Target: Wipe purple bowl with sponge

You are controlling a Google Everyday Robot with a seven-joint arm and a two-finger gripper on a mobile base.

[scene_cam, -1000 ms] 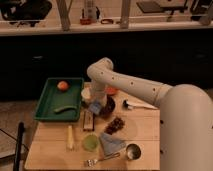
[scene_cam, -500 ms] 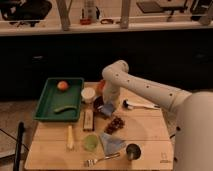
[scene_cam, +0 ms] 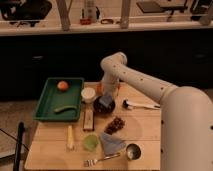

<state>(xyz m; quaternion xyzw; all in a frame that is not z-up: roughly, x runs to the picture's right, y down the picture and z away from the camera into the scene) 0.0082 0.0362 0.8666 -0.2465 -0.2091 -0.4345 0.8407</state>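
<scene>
The purple bowl stands at the middle of the wooden table, just right of a small white cup. The blue-grey sponge hangs above the bowl against its dark inside. My gripper reaches straight down from the white arm above the bowl and is shut on the sponge. The arm hides the bowl's far rim.
A green tray at the left holds an orange and a green vegetable. An orange bowl shows behind the arm. A tan-and-dark bar, grapes, a grey-blue cloth, a green cup, a metal scoop and a white-handled tool lie around.
The arm has swung to the right, and the gripper with the sponge has moved level above the purple bowl.
</scene>
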